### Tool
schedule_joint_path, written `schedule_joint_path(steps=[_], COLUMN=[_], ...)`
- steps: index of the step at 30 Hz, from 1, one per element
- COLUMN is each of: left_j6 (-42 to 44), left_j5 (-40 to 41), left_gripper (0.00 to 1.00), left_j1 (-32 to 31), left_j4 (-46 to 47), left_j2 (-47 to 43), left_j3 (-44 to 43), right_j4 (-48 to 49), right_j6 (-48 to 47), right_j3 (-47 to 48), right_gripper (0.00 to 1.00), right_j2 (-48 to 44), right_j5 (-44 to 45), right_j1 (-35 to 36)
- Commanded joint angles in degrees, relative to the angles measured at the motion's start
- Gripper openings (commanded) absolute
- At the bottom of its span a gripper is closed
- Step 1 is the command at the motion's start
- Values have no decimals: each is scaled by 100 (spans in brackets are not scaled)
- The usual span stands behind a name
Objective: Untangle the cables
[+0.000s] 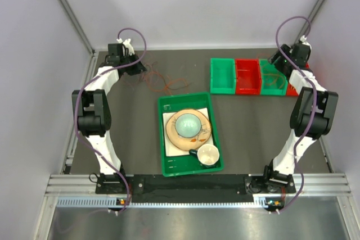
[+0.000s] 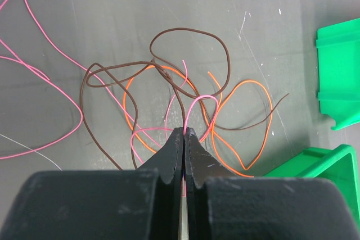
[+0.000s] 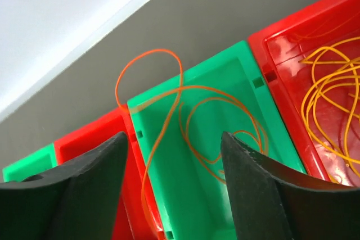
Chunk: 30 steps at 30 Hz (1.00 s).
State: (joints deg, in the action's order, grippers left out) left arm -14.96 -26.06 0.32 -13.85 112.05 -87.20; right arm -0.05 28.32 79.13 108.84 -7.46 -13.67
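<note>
A tangle of thin cables (image 1: 162, 82) lies on the dark table at the back left. In the left wrist view it is a brown cable (image 2: 191, 28), an orange cable (image 2: 247, 81) and a pink cable (image 2: 203, 96) crossing one another. My left gripper (image 2: 185, 131) is shut on the pink cable's loop; it also shows in the top view (image 1: 135, 66). My right gripper (image 3: 173, 139) is open and empty above a green bin (image 3: 197, 206), where an orange cable (image 3: 162, 136) lies, partly over the bin's rim. In the top view the right gripper (image 1: 279, 63) hangs over the bins.
A row of green and red bins (image 1: 247, 76) stands at the back right; one red bin (image 3: 281, 43) holds thin yellow cables (image 3: 306, 102). A green tray (image 1: 163, 139) at the centre holds a plate, a bowl (image 1: 187, 122) and a cup (image 1: 207, 154). Walls enclose the table.
</note>
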Motion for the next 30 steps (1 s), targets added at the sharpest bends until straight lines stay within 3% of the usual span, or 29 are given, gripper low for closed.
schedule_joint_path(steps=[1, 3, 6, 8, 10, 12, 14, 17, 26, 30], left_j6=[72, 64, 63, 72, 64, 64, 55, 63, 134, 134], left_j5=[-21, -30, -48, -48, -65, -92, -92, -92, -4, -13], left_gripper=[0, 0, 0, 0, 0, 0, 0, 0, 0, 0], left_j1=[-14, -14, -5, -5, -14, -14, -14, -14, -181, -190], left_j4=[49, 40, 57, 57, 66, 66, 84, 66, 14, -4], left_j2=[36, 28, 19, 1, 1, 10, 10, 27, 54, 107], left_j3=[-148, -175, -166, -157, -148, -131, -122, -113, -175, -192], right_j4=[129, 146, 120, 50, 23, -292, -468, -644, -1497, -1498], right_j6=[-89, -81, -81, -115, -177, -317, -440, -502, -371, -230], right_j3=[330, 383, 453, 498, 594, 734, 823, 1051, 2026, 2080], right_gripper=[70, 70, 58, 39, 29, 31, 47, 57, 58, 65], right_j2=[-389, -494, -714, -759, -732, -584, -417, -197, 726, 955], right_j5=[-158, -176, -168, -203, -185, -124, -89, 43, 518, 413], right_j1=[-65, -65, -65, -65, -31, 22, 101, 242, 392, 400])
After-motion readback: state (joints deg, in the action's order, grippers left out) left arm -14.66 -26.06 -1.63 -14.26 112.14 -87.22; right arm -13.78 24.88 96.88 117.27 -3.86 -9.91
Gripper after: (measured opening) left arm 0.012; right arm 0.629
